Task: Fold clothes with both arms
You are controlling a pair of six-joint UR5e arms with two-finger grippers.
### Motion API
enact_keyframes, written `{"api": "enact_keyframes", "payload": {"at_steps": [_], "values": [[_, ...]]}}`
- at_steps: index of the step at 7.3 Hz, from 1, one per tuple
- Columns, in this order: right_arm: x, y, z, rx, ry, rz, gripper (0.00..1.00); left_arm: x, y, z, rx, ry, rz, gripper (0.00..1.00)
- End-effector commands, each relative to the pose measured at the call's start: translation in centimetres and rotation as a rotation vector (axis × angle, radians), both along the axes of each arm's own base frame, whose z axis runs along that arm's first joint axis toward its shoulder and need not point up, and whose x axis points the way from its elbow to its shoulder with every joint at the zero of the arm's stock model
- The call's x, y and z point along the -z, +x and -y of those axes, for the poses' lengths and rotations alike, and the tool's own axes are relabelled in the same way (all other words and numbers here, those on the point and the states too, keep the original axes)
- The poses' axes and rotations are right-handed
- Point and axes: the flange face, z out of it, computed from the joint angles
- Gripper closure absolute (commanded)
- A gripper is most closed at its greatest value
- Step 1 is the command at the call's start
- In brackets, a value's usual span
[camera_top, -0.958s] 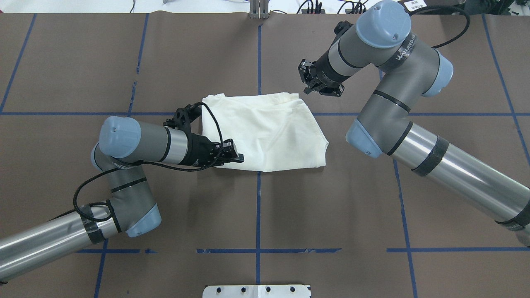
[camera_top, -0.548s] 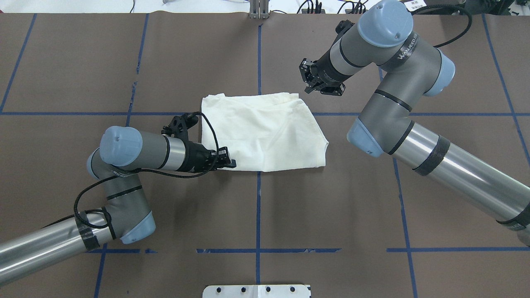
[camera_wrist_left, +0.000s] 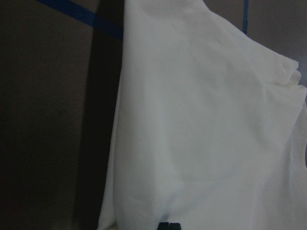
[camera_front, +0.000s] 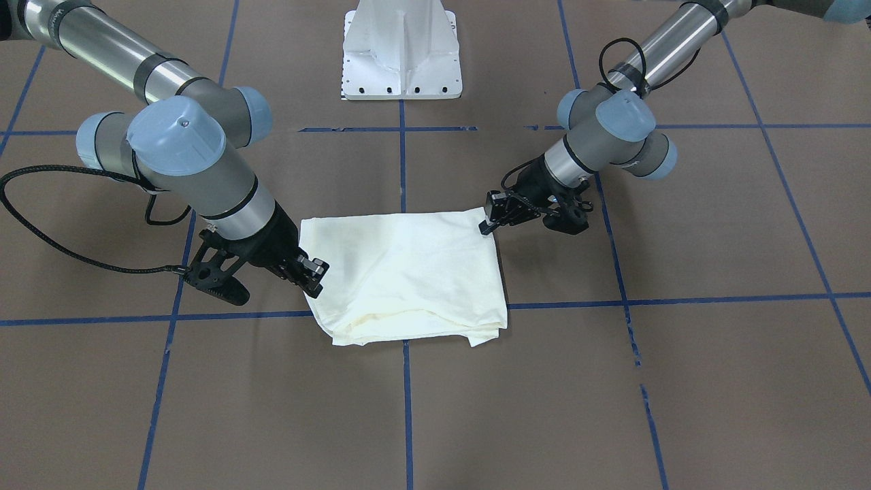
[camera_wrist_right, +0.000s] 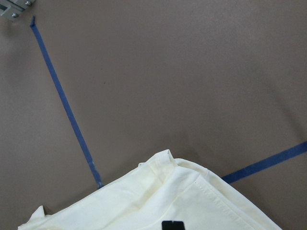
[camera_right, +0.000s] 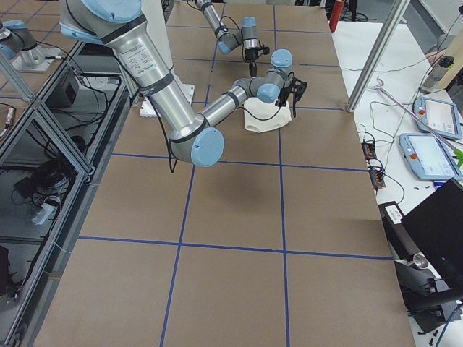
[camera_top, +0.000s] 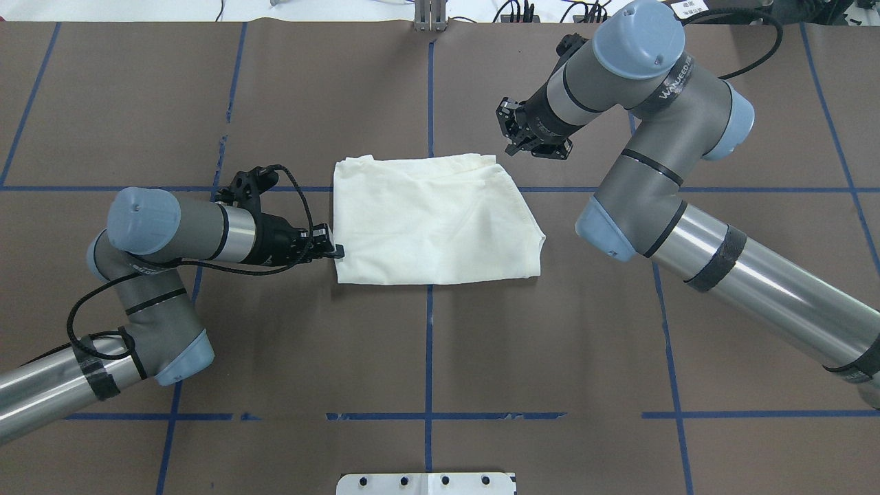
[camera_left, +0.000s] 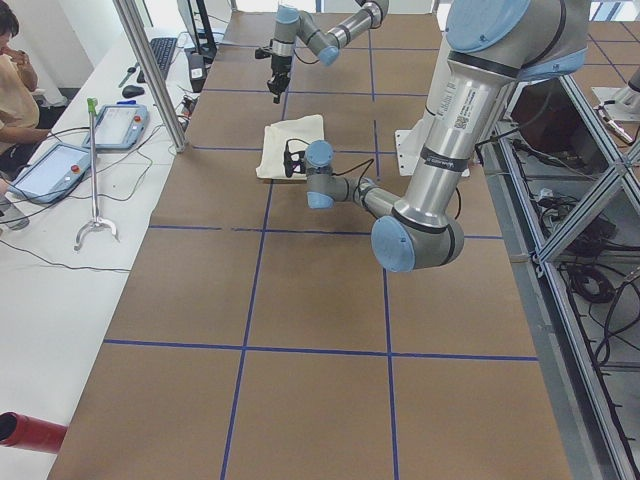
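The cream shirt (camera_top: 433, 220) lies folded into a rough square at the table's middle, plain side up; the print is hidden. It also shows in the front view (camera_front: 408, 272). My left gripper (camera_top: 337, 251) lies low at the shirt's left edge near its near corner, shut, with no cloth between its tips; it also shows in the front view (camera_front: 487, 222). The left wrist view is filled with the shirt (camera_wrist_left: 201, 120). My right gripper (camera_top: 509, 128) hovers just beyond the shirt's far right corner, shut and empty. The right wrist view shows that corner (camera_wrist_right: 168, 201).
The brown table cover (camera_top: 206, 103) carries blue tape lines (camera_top: 429, 344). The white pedestal base (camera_front: 401, 47) stands at the robot's side. A metal bracket (camera_top: 430, 17) sits at the far edge. A grabber stick (camera_left: 95, 180) and tablets (camera_left: 120, 125) lie on the side bench.
My left gripper has drawn back to the left, from over the shirt's near left part to its left edge. The right gripper and the shirt have barely moved.
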Motion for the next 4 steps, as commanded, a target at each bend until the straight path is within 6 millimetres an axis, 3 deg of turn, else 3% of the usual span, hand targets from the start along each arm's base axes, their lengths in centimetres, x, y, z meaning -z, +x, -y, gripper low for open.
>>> {"api": "enact_keyframes", "payload": {"at_steps": [1, 2, 3, 4], "values": [[0.0, -0.1, 0.0, 0.0, 0.001, 0.0, 1.0, -2.5, -0.9, -0.9, 0.027, -0.008, 0.034, 1.0], [0.0, -0.1, 0.0, 0.0, 0.001, 0.0, 1.0, -2.3, -0.9, -1.1, 0.028, -0.004, 0.03, 1.0], [0.0, 0.0, 0.0, 0.0, 0.0, 0.0, 1.0, -2.1, -2.9, -2.5, 0.015, 0.003, 0.014, 1.0], [-0.5, 1.5, 0.7, -0.01, -0.006, 0.002, 1.0, -1.9, -6.5, -3.1, -0.007, 0.007, -0.003, 1.0]]}}
